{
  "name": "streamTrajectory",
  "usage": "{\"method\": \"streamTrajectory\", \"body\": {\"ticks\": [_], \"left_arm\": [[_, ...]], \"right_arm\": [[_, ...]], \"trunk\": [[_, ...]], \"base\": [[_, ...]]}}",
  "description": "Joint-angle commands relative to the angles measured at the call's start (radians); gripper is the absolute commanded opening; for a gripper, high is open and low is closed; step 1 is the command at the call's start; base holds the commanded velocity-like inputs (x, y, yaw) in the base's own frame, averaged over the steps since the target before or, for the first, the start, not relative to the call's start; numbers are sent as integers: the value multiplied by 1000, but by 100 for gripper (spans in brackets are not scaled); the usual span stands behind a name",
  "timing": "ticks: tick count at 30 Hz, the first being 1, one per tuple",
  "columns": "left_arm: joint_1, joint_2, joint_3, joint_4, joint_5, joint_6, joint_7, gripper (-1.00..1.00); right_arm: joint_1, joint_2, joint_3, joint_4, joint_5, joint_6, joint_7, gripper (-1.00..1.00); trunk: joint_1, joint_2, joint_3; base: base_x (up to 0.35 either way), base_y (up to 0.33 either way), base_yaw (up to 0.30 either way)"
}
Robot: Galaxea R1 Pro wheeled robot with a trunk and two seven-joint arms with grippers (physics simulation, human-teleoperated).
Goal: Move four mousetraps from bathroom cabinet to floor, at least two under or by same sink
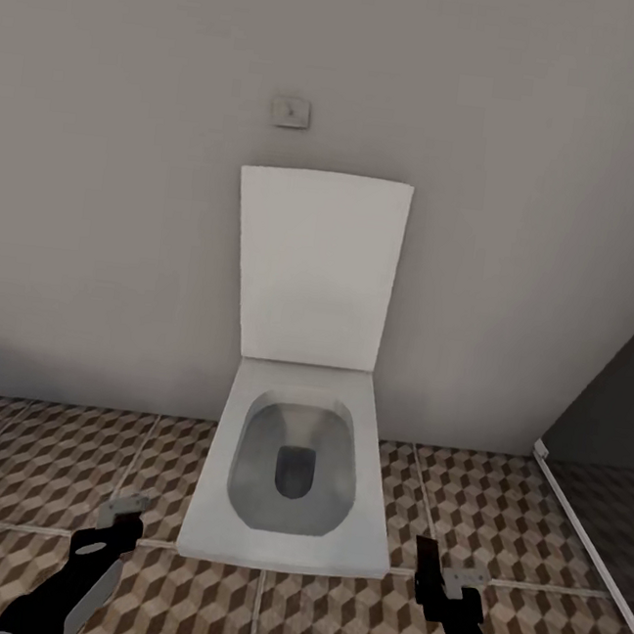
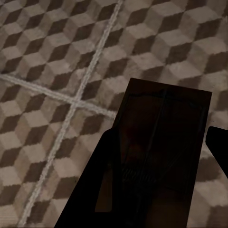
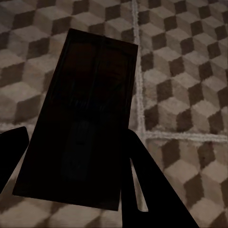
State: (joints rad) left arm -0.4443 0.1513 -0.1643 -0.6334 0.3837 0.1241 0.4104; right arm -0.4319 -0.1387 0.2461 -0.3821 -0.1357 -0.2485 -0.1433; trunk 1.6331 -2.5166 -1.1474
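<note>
From the head, both arms hang low over the floor (image 1: 489,534), the left gripper (image 1: 127,517) and right gripper (image 1: 441,568) either side of an open white toilet (image 1: 291,472) against the wall, and how wide the jaws stand is hard to tell here. At the left wrist, a dark trap (image 2: 161,161) sits between the jaws, clamped by the fingers (image 2: 107,190) above the tiles. On the right wrist, another trap (image 3: 80,118) lies gripped between that gripper's fingers (image 3: 147,190), jaws closed onto its long edges.
</note>
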Motion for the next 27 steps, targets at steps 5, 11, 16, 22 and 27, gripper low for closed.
{"method": "streamTrajectory", "body": {"ticks": [5, 11, 16, 22, 27], "left_arm": [[-1, 1, -8, -2, 5, 5, 10, -100], [-4, 3, -7, -3, 6, 6, 7, -100], [-9, 2, -6, -3, 8, 22, 3, -100], [-10, 1, -6, -3, 9, 31, 0, -100], [-10, 1, -6, -3, 8, 31, 1, -100]], "right_arm": [[-1, -1, 9, 0, -12, -2, -5, -100], [-3, -3, 9, 0, -12, -1, -3, -100], [-9, -4, 9, 0, -13, -1, -2, -100], [-10, -4, 9, 1, -14, -2, -1, -100], [-10, -4, 9, 2, -13, -4, 4, -100]], "trunk": [[2, -2, -20], [5, -3, -44], [6, -3, -51], [6, -3, -51], [6, -4, -55]], "base": [[0, 0, 0], [0, 0, 0], [0, 0, 0], [0, 0, 0], [0, 0, 0]]}}
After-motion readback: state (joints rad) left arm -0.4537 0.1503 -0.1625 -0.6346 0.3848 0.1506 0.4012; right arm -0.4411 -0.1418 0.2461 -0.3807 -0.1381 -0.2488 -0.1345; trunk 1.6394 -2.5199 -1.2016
